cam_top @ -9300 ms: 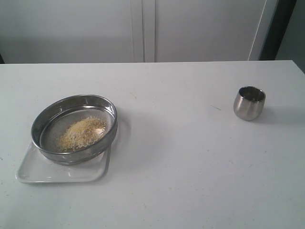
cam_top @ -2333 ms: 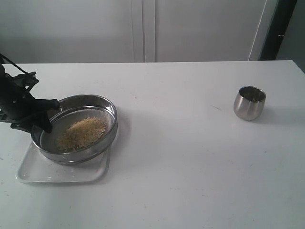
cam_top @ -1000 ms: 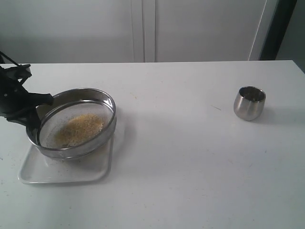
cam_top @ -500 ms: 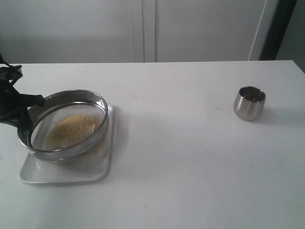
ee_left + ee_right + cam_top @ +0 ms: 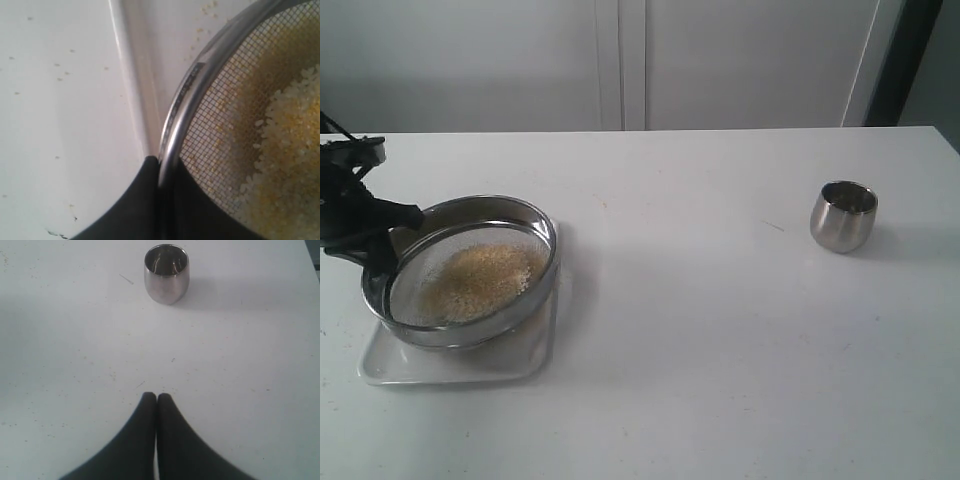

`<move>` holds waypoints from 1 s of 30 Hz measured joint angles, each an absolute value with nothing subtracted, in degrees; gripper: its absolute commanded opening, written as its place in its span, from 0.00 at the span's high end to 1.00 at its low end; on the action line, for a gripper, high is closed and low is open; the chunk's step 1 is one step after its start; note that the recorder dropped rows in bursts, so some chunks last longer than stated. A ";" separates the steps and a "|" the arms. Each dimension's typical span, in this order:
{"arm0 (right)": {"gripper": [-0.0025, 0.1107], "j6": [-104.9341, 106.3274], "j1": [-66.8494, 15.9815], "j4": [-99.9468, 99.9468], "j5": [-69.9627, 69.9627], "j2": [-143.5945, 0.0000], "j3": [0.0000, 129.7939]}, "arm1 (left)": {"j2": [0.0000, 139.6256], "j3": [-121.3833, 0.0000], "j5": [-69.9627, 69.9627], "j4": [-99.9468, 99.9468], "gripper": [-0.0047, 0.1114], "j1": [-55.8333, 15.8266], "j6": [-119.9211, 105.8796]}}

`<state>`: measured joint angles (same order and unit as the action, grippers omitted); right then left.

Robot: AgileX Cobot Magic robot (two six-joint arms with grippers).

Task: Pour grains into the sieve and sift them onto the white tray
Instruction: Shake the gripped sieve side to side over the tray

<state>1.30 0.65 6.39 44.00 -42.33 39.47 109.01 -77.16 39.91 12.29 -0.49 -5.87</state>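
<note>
- Exterior view: my left fingers (image 5: 370, 228) were clamped on the left rim of the sieve (image 5: 480, 335), which sat tilted over the white tray (image 5: 450, 365) on the counter (image 5: 720, 330). The grains (image 5: 480, 280) lay heaped on the mesh. Pouring judged complete.
- Left wrist view: a few specks lay on the tray, but most grains sat above the mesh. Sifting judged barely begun.
- Right wrist view: my right fingers (image 5: 140, 440) were pressed together, empty, with the steel cup (image 5: 166, 272) well apart.

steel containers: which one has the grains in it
The wide, shallow sieve over the white tray, rim pinched by the left fingers, holds the grains; the small rounded cup stands apart, none visible inside.
</note>
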 measured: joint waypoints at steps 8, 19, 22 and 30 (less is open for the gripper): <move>0.98 1.30 0.65 6.39 44.00 -42.33 39.47 | 108.42 -77.16 40.23 12.39 0.96 -0.30 -7.91; 0.98 1.30 0.65 6.39 44.00 -42.33 39.47 | 108.41 -77.16 40.30 12.58 0.96 -0.48 -7.75; 0.98 1.30 0.65 6.39 44.00 -42.33 39.47 | 108.41 -77.16 39.42 13.05 0.96 -0.10 -4.65; 0.98 1.30 0.65 6.39 44.00 -42.33 39.47 | 108.41 -77.16 39.34 10.40 0.96 -0.31 -4.28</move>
